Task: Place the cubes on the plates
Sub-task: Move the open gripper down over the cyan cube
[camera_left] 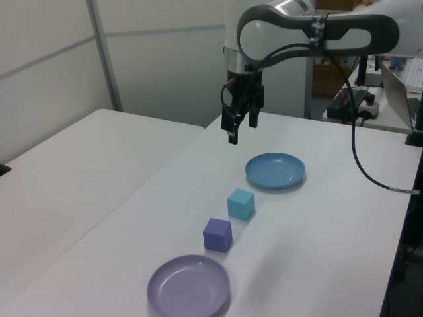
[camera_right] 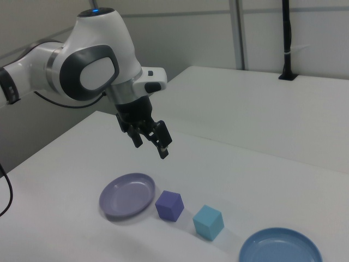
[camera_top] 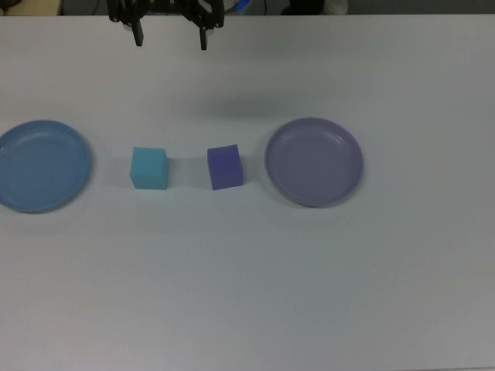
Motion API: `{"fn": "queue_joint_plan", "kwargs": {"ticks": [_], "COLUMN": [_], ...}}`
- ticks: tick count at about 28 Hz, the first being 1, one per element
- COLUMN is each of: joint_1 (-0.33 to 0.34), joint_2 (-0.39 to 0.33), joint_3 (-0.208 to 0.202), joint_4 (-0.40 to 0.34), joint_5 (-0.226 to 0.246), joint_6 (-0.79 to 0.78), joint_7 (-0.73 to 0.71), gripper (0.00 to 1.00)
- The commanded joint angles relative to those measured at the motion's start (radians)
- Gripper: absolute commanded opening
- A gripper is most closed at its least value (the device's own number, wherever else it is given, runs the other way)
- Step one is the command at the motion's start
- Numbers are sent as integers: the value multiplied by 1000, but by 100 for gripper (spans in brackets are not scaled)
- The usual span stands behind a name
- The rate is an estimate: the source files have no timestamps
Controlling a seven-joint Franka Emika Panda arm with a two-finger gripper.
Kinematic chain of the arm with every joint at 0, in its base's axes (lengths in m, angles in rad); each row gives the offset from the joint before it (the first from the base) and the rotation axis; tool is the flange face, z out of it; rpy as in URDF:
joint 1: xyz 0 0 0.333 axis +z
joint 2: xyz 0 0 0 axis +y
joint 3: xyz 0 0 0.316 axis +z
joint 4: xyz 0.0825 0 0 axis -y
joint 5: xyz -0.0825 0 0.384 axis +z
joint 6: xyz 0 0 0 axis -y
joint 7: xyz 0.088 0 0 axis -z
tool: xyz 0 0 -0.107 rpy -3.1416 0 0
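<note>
A light cyan cube (camera_top: 148,168) (camera_left: 241,203) (camera_right: 208,222) and an indigo cube (camera_top: 225,167) (camera_left: 217,234) (camera_right: 169,206) rest side by side on the white table, between the two plates. The sky-blue plate (camera_top: 39,165) (camera_left: 275,170) (camera_right: 280,251) lies beyond the cyan cube, the lavender plate (camera_top: 314,161) (camera_left: 189,286) (camera_right: 127,195) beyond the indigo cube. Both plates hold nothing. My gripper (camera_top: 171,37) (camera_left: 238,129) (camera_right: 149,145) hangs open and empty well above the table, at the top view's upper edge, away from both cubes.
A second white table (camera_left: 73,172) stands alongside, on the left view's left. Cables and a power strip (camera_left: 360,102) lie beyond the table in the left view. A black post (camera_right: 287,38) rises from the far table in the right view.
</note>
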Motion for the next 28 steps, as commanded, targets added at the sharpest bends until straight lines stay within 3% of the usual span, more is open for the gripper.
{"fn": "queue_joint_plan", "kwargs": {"ticks": [1,7,15,20,28], "joint_1": [-10,-27,-70,-81,-84], "joint_2": [39,68,102,148,267], "joint_3": [-2,-4,-4,-4,-4], "joint_4": [-4,-15,-85,-170,-182], "joint_5": [21,7,-10,-71,-188], "joint_6": [-15,82,172,327,462], "joint_7": [-48,-151,-157,-150,-85], "gripper": [100,100,100,100,100]}}
